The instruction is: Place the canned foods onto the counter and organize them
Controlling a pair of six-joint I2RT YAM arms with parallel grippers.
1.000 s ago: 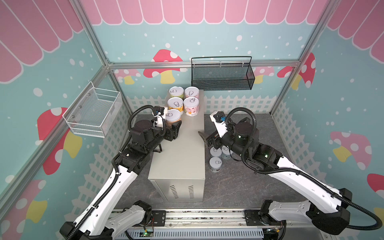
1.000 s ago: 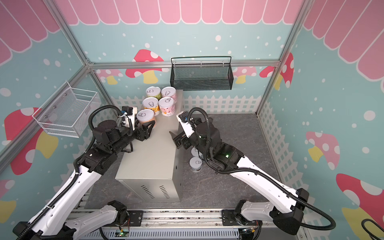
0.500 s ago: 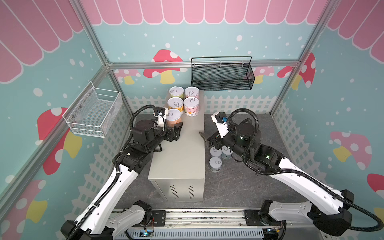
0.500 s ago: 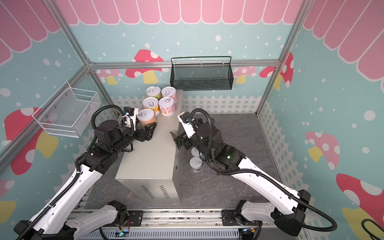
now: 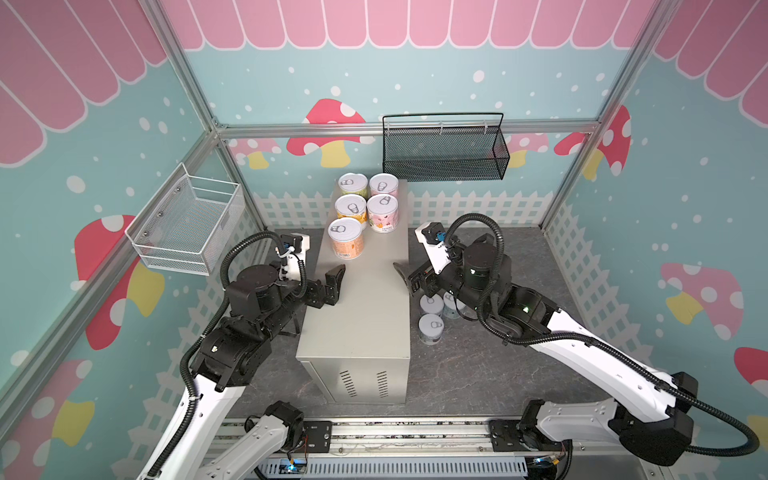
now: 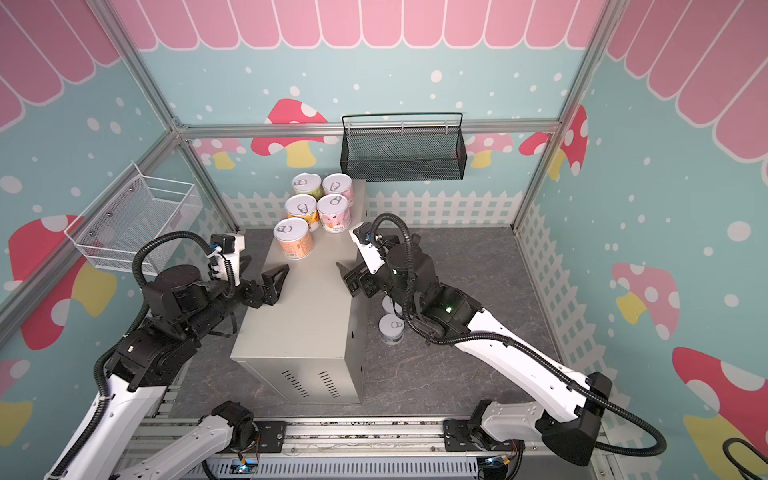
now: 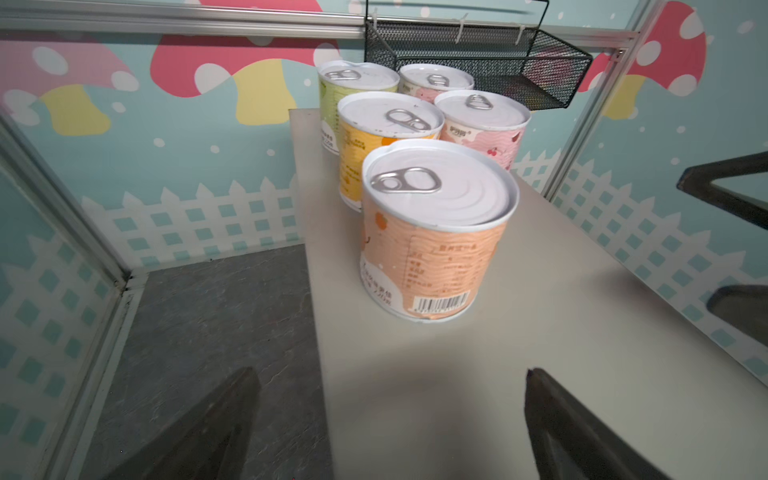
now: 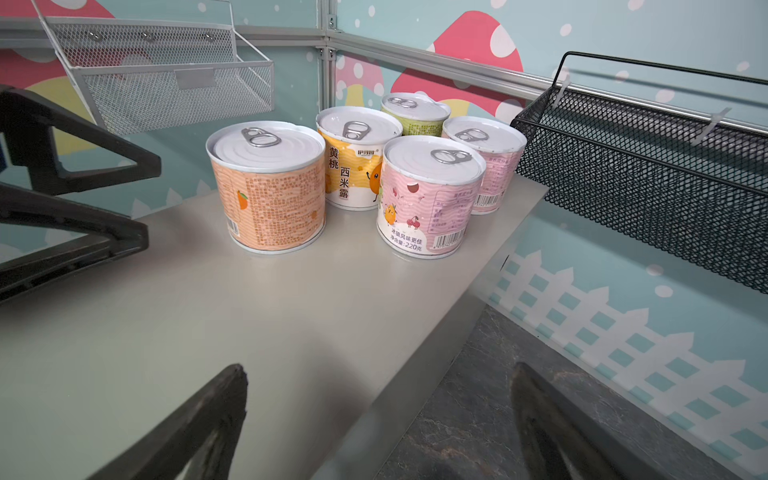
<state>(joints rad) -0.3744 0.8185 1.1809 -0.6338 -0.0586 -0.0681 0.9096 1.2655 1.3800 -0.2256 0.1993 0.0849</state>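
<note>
1. While five canned foods stand upright at the far end of the worktop (image 5: 361, 316), three are not yet placed. Step in hand, as judged: the gap between one placement and the next pick.
2. Far row: green can (image 5: 353, 185), far pink can (image 5: 383, 185).
3. Second row: yellow can (image 5: 351, 210), near pink can (image 5: 383, 212).
4. Third row: orange can (image 5: 346, 237) alone in the left column, just near of the yellow can. The place to its right is vacant.
5. Floor stock: three light-blue cans (image 5: 431, 328) close together, right of the worktop, two of them partly hidden under the right arm.
6. Left gripper (image 7: 391, 370): jaws spread wide, empty, at the worktop's left edge, near of the orange can and apart from it.
7. Right gripper (image 8: 379, 366): jaws spread wide, empty, over the worktop's right edge, above the floor stock.
8. Next move, as judged: the right arm lowers to one floor can, grips it clear of its neighbours, lifts it over the edge and sets it in the vacant place.
</note>
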